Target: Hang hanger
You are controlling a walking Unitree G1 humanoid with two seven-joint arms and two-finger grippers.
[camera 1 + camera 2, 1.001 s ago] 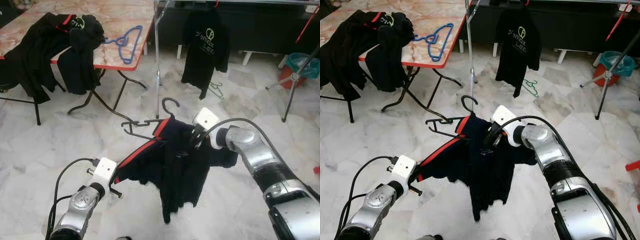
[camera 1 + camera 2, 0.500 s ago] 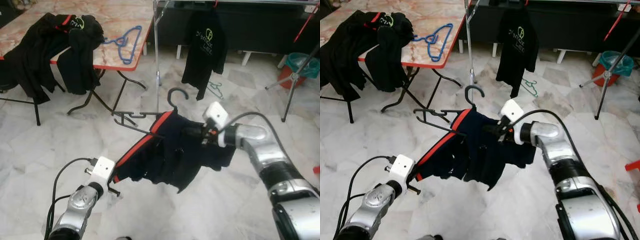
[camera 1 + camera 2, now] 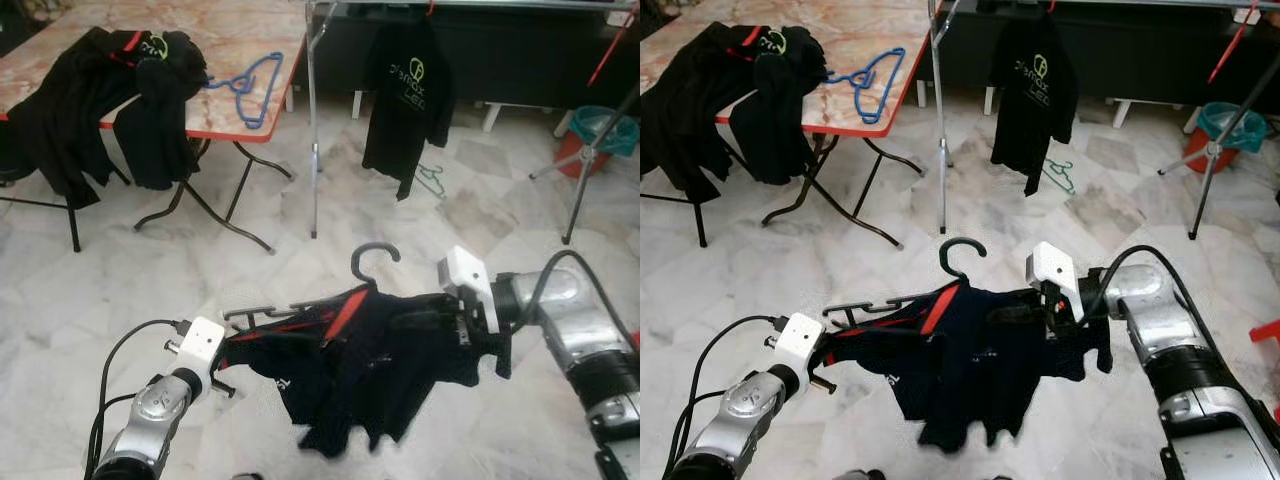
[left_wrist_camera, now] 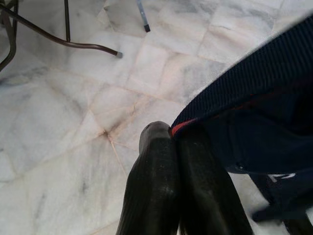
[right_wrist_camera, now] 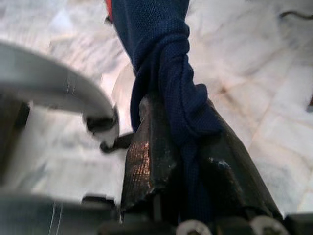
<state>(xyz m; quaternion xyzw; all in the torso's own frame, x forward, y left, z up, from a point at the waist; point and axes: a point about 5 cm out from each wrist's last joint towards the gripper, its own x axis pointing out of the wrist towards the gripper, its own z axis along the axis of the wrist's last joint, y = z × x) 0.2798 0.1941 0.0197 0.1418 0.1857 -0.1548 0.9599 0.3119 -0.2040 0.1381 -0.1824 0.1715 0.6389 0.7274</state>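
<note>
A dark shirt with red collar trim (image 3: 375, 350) sits on a black hanger (image 3: 262, 312), whose hook (image 3: 377, 248) points upward. The shirt is stretched low over the marble floor between both arms. My left gripper (image 3: 224, 362) is shut on the shirt's left edge, seen close in the left wrist view (image 4: 172, 139). My right gripper (image 3: 442, 320) is shut on bunched fabric at the shirt's right side (image 5: 182, 122). Beyond stands the clothes rack, with its upright pole (image 3: 313, 120) and top bar (image 3: 480, 5). A black printed shirt (image 3: 405, 95) hangs from that bar.
A red-edged folding table (image 3: 240, 125) at the left carries black clothes (image 3: 90, 90) and blue hangers (image 3: 250, 80). A green hanger (image 3: 432, 180) lies on the floor under the rack. A red bucket with a teal bag (image 3: 610, 130) and a tripod stand (image 3: 590, 150) are at the far right.
My right gripper has swung right with the shirt. The garment now spreads flatter between the arms, and the hanger hook has shifted right. The left arm has hardly moved.
</note>
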